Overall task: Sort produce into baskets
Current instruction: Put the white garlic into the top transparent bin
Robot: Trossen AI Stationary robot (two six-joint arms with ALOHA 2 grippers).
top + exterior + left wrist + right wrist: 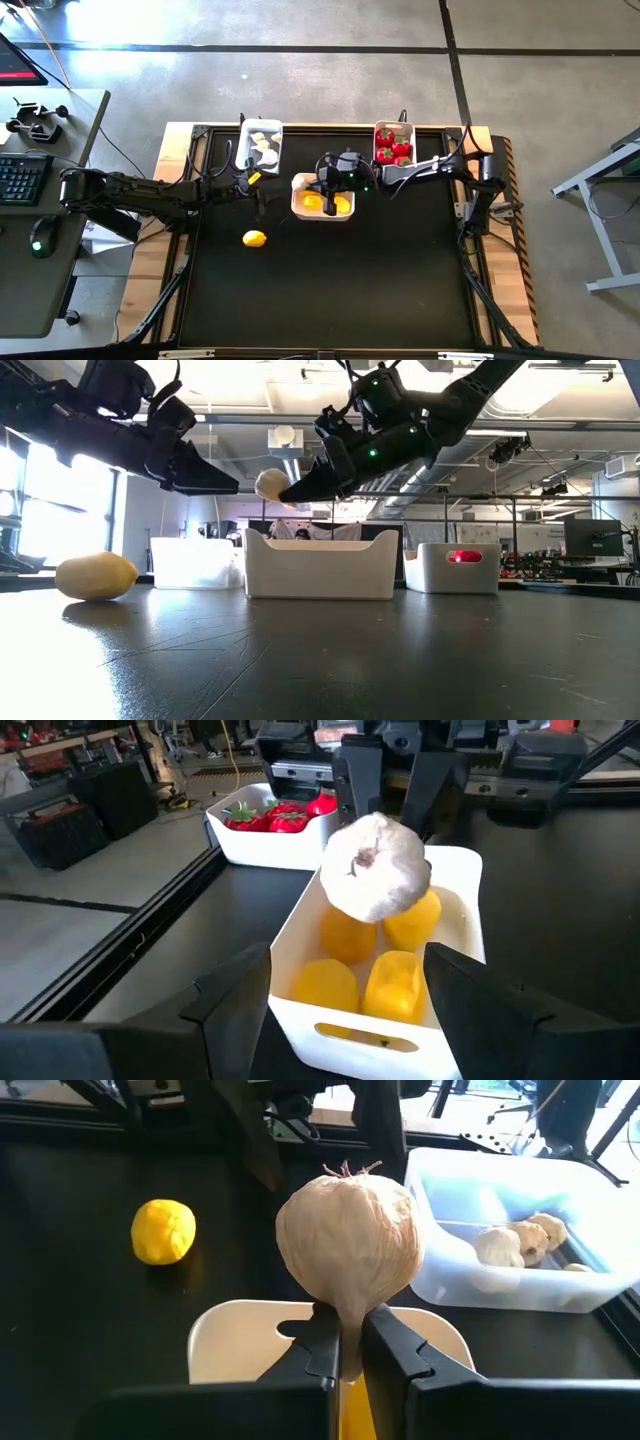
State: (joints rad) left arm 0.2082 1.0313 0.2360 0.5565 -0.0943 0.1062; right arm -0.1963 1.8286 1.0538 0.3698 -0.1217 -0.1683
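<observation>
Holding a garlic (346, 1252) by its stem above the lemon bin (322, 211), our shut right gripper (349, 1348) faces the empty, wide-open left gripper (252, 182) at nine o'clock, nearer the garlic bin (262, 147).

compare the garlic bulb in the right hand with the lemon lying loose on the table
The garlic bulb is whitish and papery; the lemon is bright yellow. The garlic bulb is held by its stem in the right hand, above the middle basket; the lemon rests on the black table, untouched. Both are small, rounded produce pieces.
</observation>
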